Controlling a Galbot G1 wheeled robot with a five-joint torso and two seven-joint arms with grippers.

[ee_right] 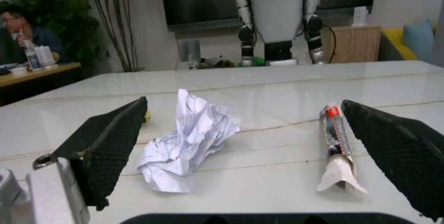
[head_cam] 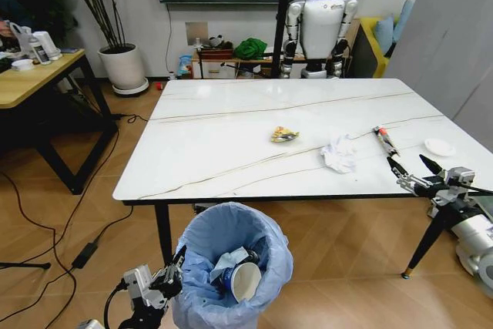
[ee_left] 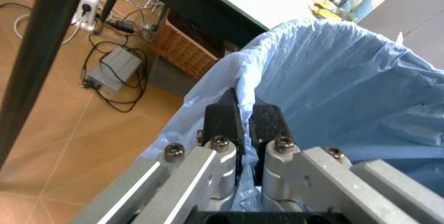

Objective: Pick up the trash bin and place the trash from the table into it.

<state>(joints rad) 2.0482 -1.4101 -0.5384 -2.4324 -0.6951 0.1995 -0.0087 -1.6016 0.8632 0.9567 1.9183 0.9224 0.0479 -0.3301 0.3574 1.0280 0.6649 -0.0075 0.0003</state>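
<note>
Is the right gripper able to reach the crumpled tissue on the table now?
Probably yes. The right gripper hangs open at the table edge, facing the crumpled tissue, with only bare tabletop between them.

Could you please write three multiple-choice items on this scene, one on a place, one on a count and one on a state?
1. Where is the blue paper cup?
A. On the table
B. Inside the trash bin
C. On the floor

2. How many pieces of trash lie on the table?
A. Two
B. Four
C. Six

3. What is the left gripper doing?
A. Hanging open over the table
B. Clamped on the trash bin's rim
C. Holding a tissue

Answers:
1 B: the cup sits in the trash bin.
2 B: yellow wrapper, crumpled tissue, red-black tube, white disc.
3 B: its jaws pinch the bag-lined rim, while the right gripper stands open at the table edge.
</note>
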